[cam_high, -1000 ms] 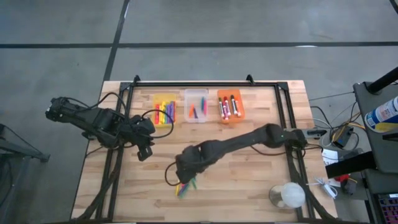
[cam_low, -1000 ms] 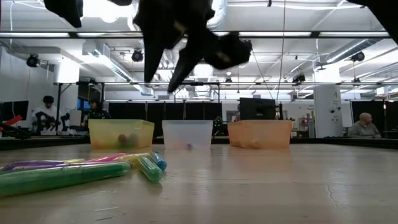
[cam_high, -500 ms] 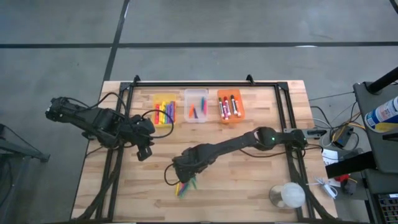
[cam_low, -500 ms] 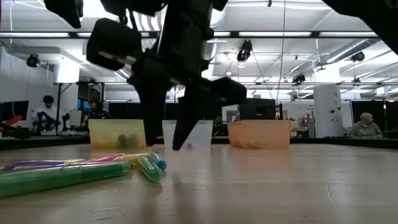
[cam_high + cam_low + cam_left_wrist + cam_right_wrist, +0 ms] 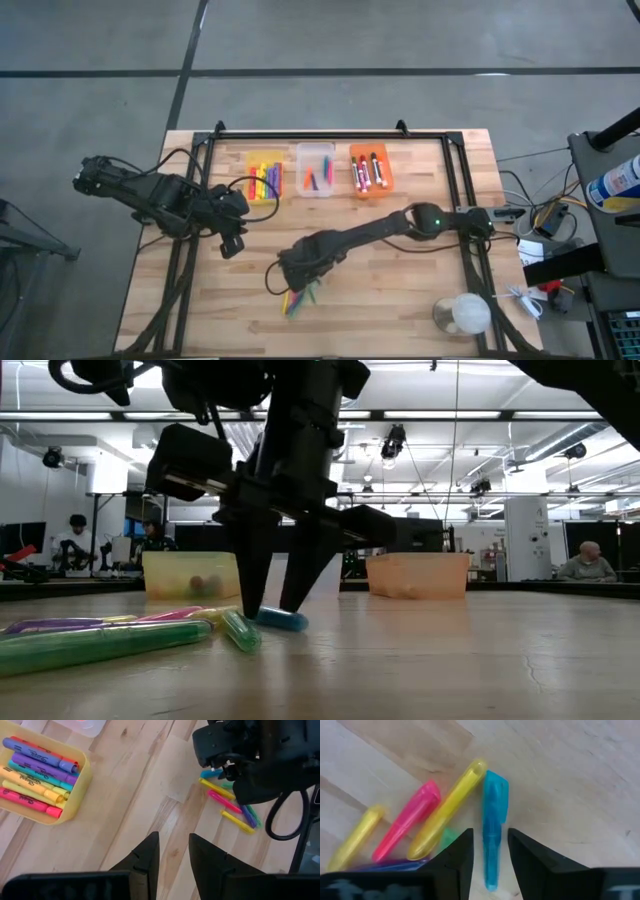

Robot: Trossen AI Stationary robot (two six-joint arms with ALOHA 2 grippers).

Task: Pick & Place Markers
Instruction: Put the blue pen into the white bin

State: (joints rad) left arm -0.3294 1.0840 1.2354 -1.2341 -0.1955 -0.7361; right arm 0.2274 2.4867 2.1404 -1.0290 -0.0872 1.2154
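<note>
Several loose markers (image 5: 298, 298) lie flat on the wooden table near its near edge: yellow, pink, green, purple and a blue marker (image 5: 492, 840). My right gripper (image 5: 490, 855) is open and points down over them, one finger on either side of the blue marker (image 5: 280, 620), its fingertips at table height. More markers fill the yellow bin (image 5: 264, 176), the clear bin (image 5: 315, 172) and the orange bin (image 5: 370, 172). My left gripper (image 5: 232, 243) is open and waits above the table's left middle.
The three bins stand in a row at the far edge. A black metal frame (image 5: 330, 137) runs round the table. A clear cup with a white ball (image 5: 462, 315) stands at the near right corner. Cables trail off the right side.
My right gripper has come down toward the loose markers and a little toward the table's left, from well above the table to fingertips at table height on either side of the blue marker.
</note>
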